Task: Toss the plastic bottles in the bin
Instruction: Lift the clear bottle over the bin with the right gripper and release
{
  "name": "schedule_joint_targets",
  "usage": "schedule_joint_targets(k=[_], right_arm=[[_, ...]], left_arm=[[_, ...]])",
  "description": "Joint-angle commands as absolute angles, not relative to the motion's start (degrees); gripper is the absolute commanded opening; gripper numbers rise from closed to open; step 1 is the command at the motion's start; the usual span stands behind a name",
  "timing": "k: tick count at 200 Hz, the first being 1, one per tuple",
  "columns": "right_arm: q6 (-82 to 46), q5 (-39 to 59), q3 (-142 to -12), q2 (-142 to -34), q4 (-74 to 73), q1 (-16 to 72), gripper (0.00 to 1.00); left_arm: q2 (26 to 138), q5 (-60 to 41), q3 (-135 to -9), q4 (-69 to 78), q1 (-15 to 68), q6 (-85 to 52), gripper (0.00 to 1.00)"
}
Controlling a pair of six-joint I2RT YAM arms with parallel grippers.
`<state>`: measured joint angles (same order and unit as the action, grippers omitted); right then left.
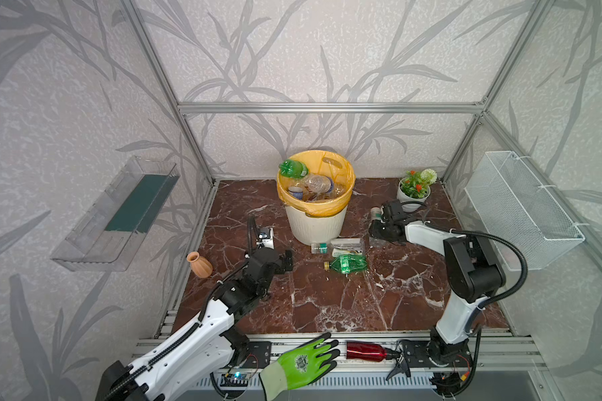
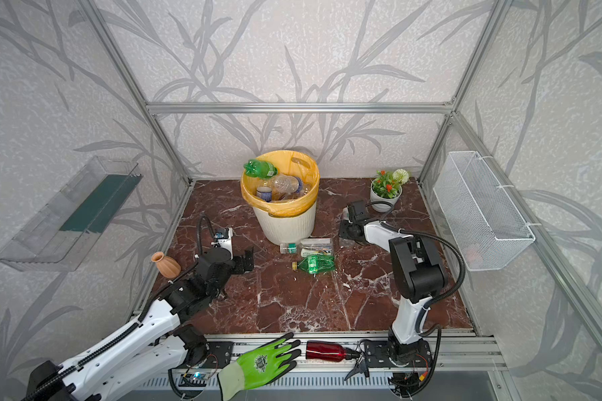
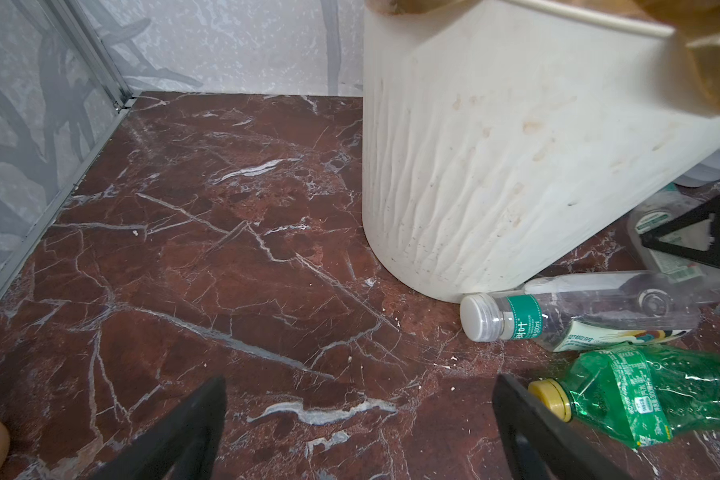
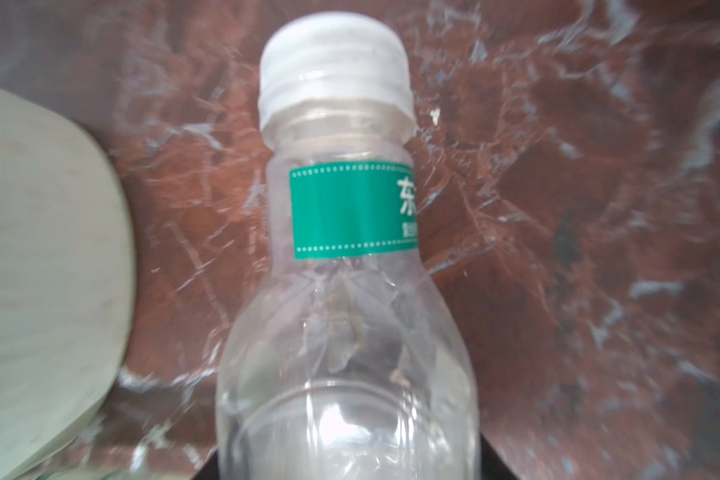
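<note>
Nearest me, on the front rail, a green glove (image 1: 303, 364) and a shiny red metal bottle (image 1: 365, 350) lie side by side. Moving in, my left gripper (image 3: 358, 436) hangs well above the marble floor (image 1: 327, 305), fingers spread wide, nothing between them. Just beside it a crushed green bottle (image 3: 649, 386) lies on its side, yellow cap pointing left. Beyond that a clear bottle (image 3: 558, 311) with a green neck band lies the same way, cap leftward, tucked against the foot of the bin (image 1: 317, 222), with a cream-labelled bottle (image 1: 350, 244) alongside. Over on the right, my right gripper (image 1: 377, 227) is pinching the body of a white-capped bottle (image 4: 350, 291). It is clear, with a green neck band, its long axis running straight out from my wrist and its cap toward the back wall. A small flowerpot (image 1: 412, 199) stands just behind. Farthest back, the yellow-lined bin holds a heap of bottles, with a green rim bottle (image 1: 293, 169) perched on its far left edge.
</note>
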<state>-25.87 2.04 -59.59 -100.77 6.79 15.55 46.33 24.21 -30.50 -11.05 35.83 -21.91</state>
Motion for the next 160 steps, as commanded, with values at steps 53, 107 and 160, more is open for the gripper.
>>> schedule_joint_targets(k=[53, 107, 160], right_arm=[[-27.93, 4.53, -55.53, -68.12, -3.15, 16.32, 0.49], [-28.05, 9.02, -78.16, -76.82, 5.51, 26.48, 0.5], [-26.13, 8.79, -98.36, -95.72, 15.96, 31.26, 0.69]], left_arm=[[44.64, 29.79, -29.62, -14.18, 34.99, -29.17, 0.99], [46.63, 27.12, -31.06, -15.58, 34.89, -30.58, 0.99], [45.6, 26.32, -32.39, -18.59, 34.9, -30.31, 0.99]])
